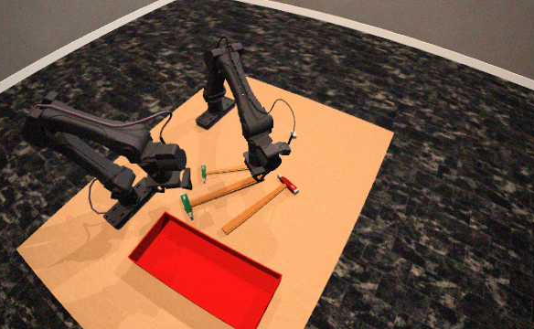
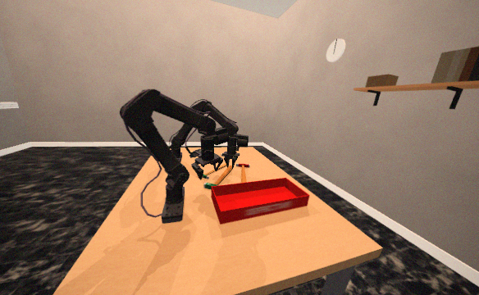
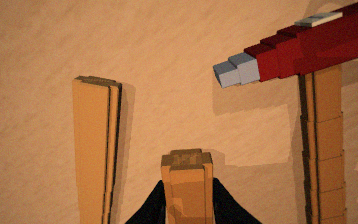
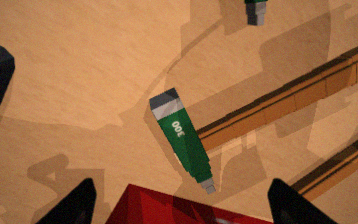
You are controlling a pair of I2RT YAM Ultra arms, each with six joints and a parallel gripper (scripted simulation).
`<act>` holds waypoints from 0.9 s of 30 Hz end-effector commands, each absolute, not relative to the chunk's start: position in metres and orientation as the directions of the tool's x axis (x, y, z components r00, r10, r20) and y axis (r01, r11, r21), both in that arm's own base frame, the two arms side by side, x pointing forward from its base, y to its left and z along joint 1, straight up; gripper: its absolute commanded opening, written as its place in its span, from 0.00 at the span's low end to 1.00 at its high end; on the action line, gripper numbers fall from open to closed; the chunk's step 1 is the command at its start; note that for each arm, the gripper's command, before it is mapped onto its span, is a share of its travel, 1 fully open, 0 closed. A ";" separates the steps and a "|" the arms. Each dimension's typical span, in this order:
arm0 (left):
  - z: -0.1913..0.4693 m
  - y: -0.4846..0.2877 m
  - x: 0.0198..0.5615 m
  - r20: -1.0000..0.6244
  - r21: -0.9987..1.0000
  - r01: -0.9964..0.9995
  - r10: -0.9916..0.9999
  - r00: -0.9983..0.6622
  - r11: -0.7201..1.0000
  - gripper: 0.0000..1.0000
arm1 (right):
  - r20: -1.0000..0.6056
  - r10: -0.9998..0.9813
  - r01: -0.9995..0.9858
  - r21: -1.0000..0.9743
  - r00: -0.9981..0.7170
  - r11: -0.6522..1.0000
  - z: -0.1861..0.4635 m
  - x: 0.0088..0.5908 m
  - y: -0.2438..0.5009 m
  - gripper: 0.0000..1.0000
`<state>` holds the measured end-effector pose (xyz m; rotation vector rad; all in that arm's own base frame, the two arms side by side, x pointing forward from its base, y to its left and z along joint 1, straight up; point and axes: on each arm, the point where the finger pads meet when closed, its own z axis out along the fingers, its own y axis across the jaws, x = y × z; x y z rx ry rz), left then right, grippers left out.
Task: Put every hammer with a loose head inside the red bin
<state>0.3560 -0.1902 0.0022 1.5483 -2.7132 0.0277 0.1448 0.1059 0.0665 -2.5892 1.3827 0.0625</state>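
Middle hammer, green head (image 1: 186, 206) (image 2: 209, 186) (image 4: 184, 137): on counter (image 1: 340, 151) (image 2: 264, 246), near red bin (image 1: 166, 215) (image 2: 260, 213) (image 4: 130, 205). Left end effector (image 1: 259, 177) (image 2: 230, 164) (image 3: 188, 200) pinching its handle end; right end effector (image 1: 174, 183) (image 2: 207, 168) (image 4: 182, 200) spread, apart from the head. Risks: a weak tug hides slight play, so wrong sorting; a careless left swing knocks the red-headed hammer (image 1: 255, 207) (image 2: 244, 174) (image 3: 325, 130).

On the tan wooden table (image 1: 340, 160) (image 2: 207, 254) (image 3: 30, 50) (image 4: 55, 75), the red rectangular bin (image 1: 203, 270) (image 2: 260, 198) (image 4: 135, 207) is at lower centre of the top view. Above it are the large green-headed wooden-handled hammer (image 1: 223, 191) (image 2: 223, 177) (image 3: 187, 190) (image 4: 182, 140), then the small green-headed one (image 1: 228, 170) (image 2: 205, 176) (image 3: 92, 150) (image 4: 255, 11); right, the red-headed one (image 1: 254, 209) (image 2: 244, 174) (image 3: 325, 140) (image 4: 352, 162).
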 end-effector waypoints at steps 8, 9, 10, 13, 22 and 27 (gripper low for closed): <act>0.005 -0.188 0.360 -0.001 -0.014 -0.856 -0.856 -0.517 0.517 0.25 | -0.387 -0.921 -0.992 -0.125 0.054 -0.006 0.062 0.148 0.096 1.00; 0.005 -0.188 0.360 -0.001 -0.014 -0.856 -0.856 -0.517 0.517 0.25 | -0.405 -0.914 -0.992 -0.115 0.009 0.042 0.062 0.149 0.095 1.00; 0.005 -0.188 0.360 -0.001 -0.014 -0.856 -0.856 -0.517 0.517 0.25 | -0.422 -0.906 -0.990 -0.105 -0.037 0.089 0.062 0.150 0.093 1.00; 0.005 -0.188 0.360 -0.001 -0.014 -0.856 -0.856 -0.517 0.517 0.25 | -0.475 -0.864 -0.971 -0.069 -0.170 0.229 0.061 0.153 0.089 1.00; 0.005 -0.188 0.360 -0.001 -0.014 -0.856 -0.856 -0.517 0.517 0.25 | -0.553 -0.733 -0.883 0.011 -0.396 0.469 0.061 0.160 0.078 1.00; 0.005 -0.188 0.360 -0.001 -0.014 -0.856 -0.856 -0.517 0.517 0.25 | -0.567 -0.685 -0.842 0.031 -0.458 0.538 0.059 0.161 0.071 1.00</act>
